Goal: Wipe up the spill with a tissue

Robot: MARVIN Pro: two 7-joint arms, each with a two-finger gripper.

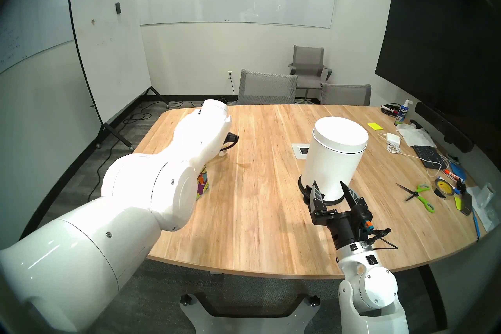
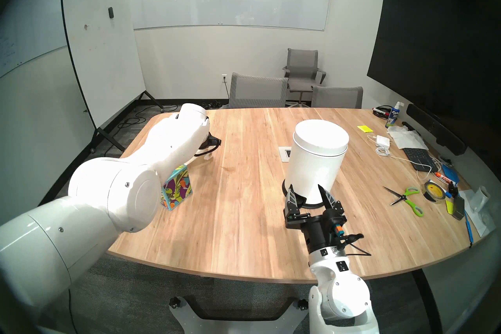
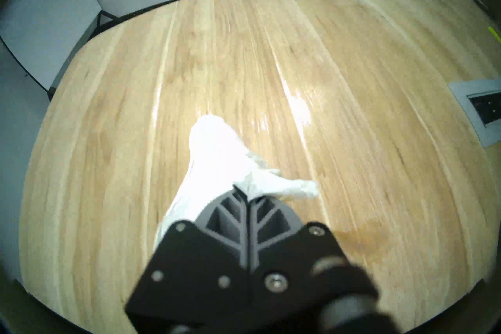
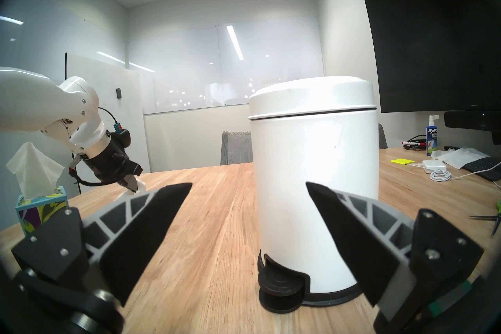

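The cube-shaped leaf-print tissue box (image 4: 40, 210) has a white sheet sticking up. The left gripper (image 3: 245, 199) is clamped on the crumpled white tissue (image 3: 217, 151) above the wooden table (image 1: 271, 217); its wrist view shows the faint brown spill (image 3: 366, 236) beside it. The right gripper (image 1: 332, 189) gapes before the lidded white pedal bin (image 1: 334, 160). The blue spray bottle (image 4: 431, 139) reads "EXPO".

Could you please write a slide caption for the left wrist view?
Left gripper shut on a crumpled white tissue above the wooden table, brown spill beside it.

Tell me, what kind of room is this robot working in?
Most likely an office meeting room: a long wooden table with grey chairs pulled up, whiteboards on the walls, and a big dark screen.
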